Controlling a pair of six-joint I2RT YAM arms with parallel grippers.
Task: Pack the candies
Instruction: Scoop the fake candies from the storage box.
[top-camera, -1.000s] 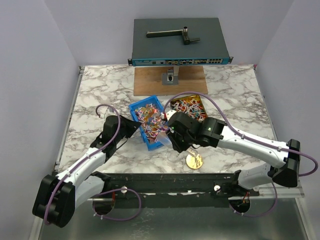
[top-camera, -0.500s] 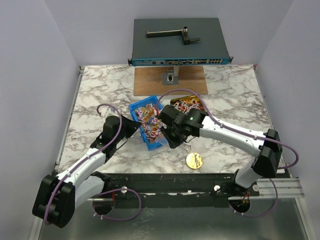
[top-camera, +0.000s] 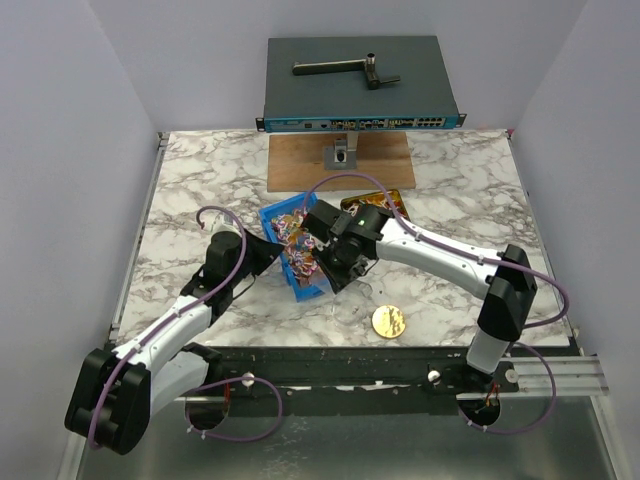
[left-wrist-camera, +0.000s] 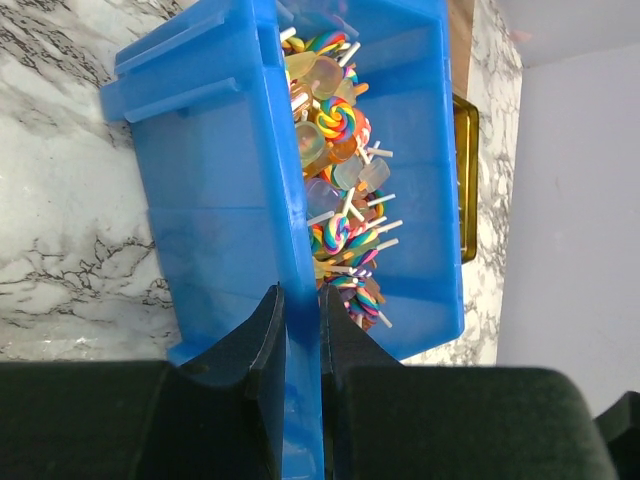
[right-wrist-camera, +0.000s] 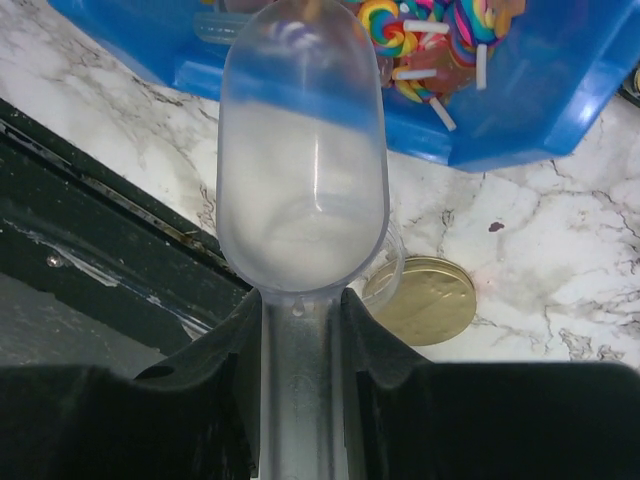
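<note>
The candies, small swirl-coloured sweets on white sticks (left-wrist-camera: 340, 180), fill a blue bin (top-camera: 282, 215) in the middle of the table. More lie in a gold tin (top-camera: 352, 205) to the right of it, mostly hidden by my right arm. My left gripper (left-wrist-camera: 302, 325) is shut on the bin's near wall (left-wrist-camera: 215, 200); in the top view it (top-camera: 268, 256) is at the bin's left side. My right gripper (right-wrist-camera: 300, 320) is shut on the handle of a clear plastic scoop (right-wrist-camera: 300, 160). The scoop is empty and its tip hangs over the bin's edge (right-wrist-camera: 520, 110), with candies (right-wrist-camera: 440, 30) beyond. In the top view this gripper (top-camera: 340, 268) is at the bin's near right corner.
A round gold lid (top-camera: 388, 321) lies on the marble near the front edge, also under the scoop in the right wrist view (right-wrist-camera: 430, 300). A wooden board with a metal stand (top-camera: 342, 158) and a grey network box (top-camera: 360, 85) are at the back. The black front rail (right-wrist-camera: 110, 200) is close by.
My right arm has swung left and away from the gold lid, carrying the scoop to the blue bin's near right corner. My left gripper has kept its hold on the bin.
</note>
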